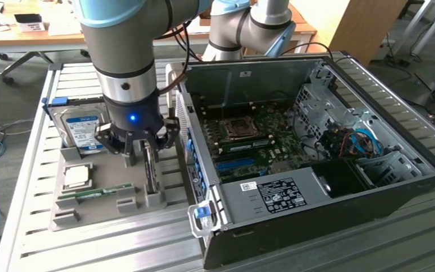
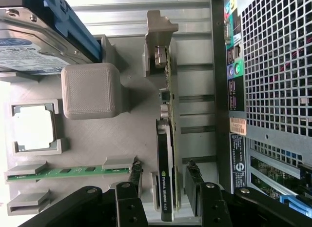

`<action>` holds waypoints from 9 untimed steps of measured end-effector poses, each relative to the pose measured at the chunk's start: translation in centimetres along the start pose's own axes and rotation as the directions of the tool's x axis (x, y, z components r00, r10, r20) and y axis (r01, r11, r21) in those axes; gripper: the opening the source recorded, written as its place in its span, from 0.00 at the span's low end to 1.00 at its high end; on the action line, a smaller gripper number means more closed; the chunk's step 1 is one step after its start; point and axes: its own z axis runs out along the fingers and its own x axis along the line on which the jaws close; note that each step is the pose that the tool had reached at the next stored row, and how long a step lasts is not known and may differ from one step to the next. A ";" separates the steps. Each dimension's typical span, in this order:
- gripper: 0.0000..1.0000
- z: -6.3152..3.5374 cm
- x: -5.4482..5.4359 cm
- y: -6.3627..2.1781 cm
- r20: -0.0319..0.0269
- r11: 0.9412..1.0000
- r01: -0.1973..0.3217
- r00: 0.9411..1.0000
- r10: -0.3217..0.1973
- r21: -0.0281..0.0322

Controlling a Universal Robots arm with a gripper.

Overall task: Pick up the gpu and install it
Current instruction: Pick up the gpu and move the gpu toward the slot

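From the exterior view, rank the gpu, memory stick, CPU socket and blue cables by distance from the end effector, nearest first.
1. gpu, standing on edge, straddled by the end effector.
2. memory stick, standing on edge toward the exterior view's left.
3. CPU socket, inside the case, toward the exterior view's right.
4. blue cables, deep in the case, farthest right.

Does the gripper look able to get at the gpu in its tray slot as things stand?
Probably yes. The gripper is open, one finger each side of the gpu, which stands on edge in the tray; nothing sits between fingers and card.
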 end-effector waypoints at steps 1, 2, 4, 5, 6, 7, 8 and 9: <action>0.49 0.03 0.0 0.00 0.000 1.000 0.000 1.000 0.000 0.000; 0.49 0.05 0.0 0.00 0.000 1.000 0.000 1.000 0.000 0.000; 0.49 0.11 0.0 -0.01 0.000 1.000 0.000 1.000 0.000 0.000; 0.49 0.15 0.0 -0.01 0.000 1.000 0.000 1.000 0.000 0.000; 0.49 0.17 0.0 -0.01 0.000 1.000 0.000 1.000 0.000 0.000; 0.49 0.18 0.0 -0.01 0.000 1.000 0.000 1.000 0.000 0.000; 0.49 0.20 0.0 -0.01 0.000 1.000 0.000 1.000 0.000 0.000; 0.49 0.21 0.0 -0.01 0.000 1.000 0.000 1.000 0.000 0.000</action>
